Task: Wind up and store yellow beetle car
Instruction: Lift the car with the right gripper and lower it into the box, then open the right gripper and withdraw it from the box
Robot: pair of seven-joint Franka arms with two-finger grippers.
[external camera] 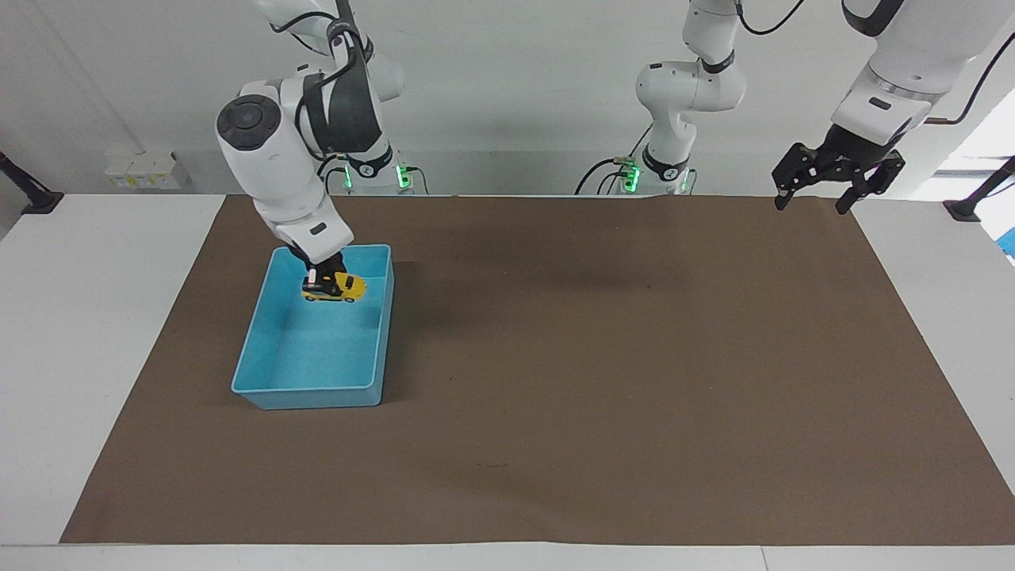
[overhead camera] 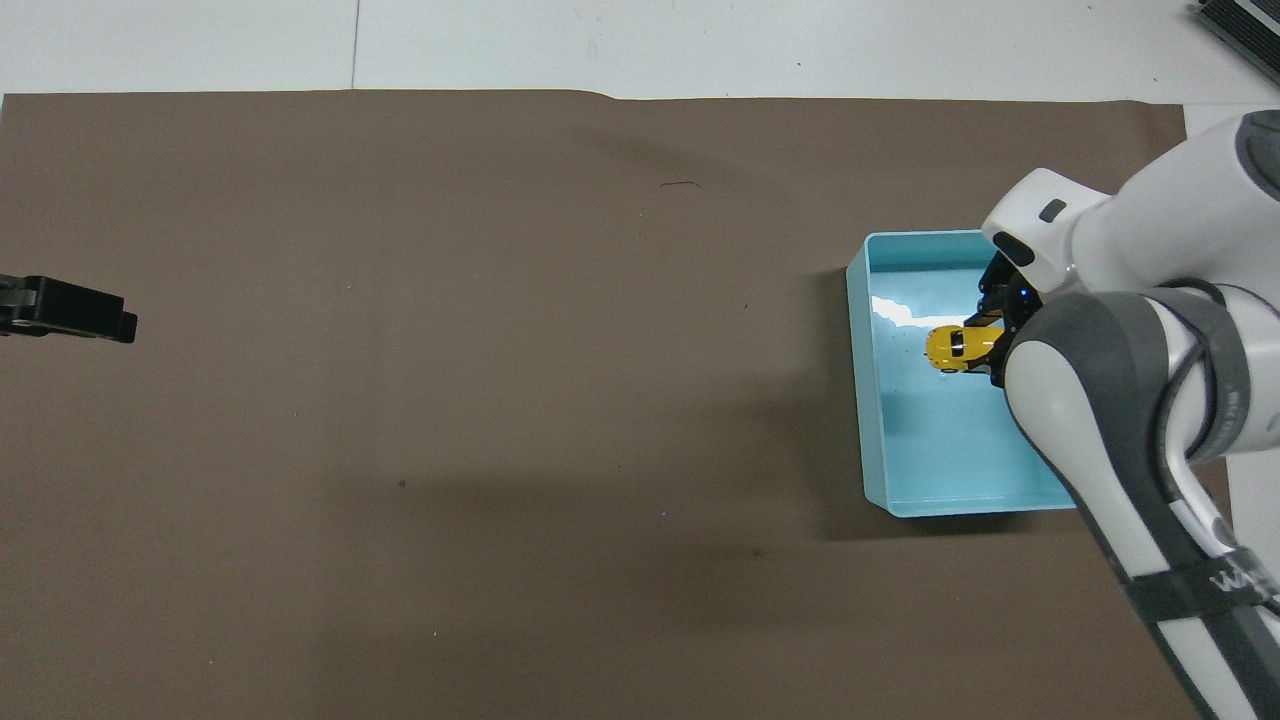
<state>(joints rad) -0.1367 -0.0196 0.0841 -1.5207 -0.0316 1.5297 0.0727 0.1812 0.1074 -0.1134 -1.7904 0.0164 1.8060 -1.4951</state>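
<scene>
The yellow beetle car [external camera: 335, 287] is a tiny yellow toy with dark windows. My right gripper [external camera: 323, 277] is shut on it and holds it in the air over the inside of the light blue tray [external camera: 273, 293]. In the overhead view the car [overhead camera: 957, 346] shows over the tray's floor, with the gripper [overhead camera: 988, 340] partly under the arm's wrist and the tray's wall [overhead camera: 858, 400] in sight. My left gripper [external camera: 833, 184] waits, open and empty, raised over the middle of the mat's side at the left arm's end; only its tip [overhead camera: 70, 310] shows in the overhead view.
A brown mat [external camera: 603, 381] covers most of the white table [external camera: 87, 317]. The tray stands on the mat toward the right arm's end. White table margins run around the mat.
</scene>
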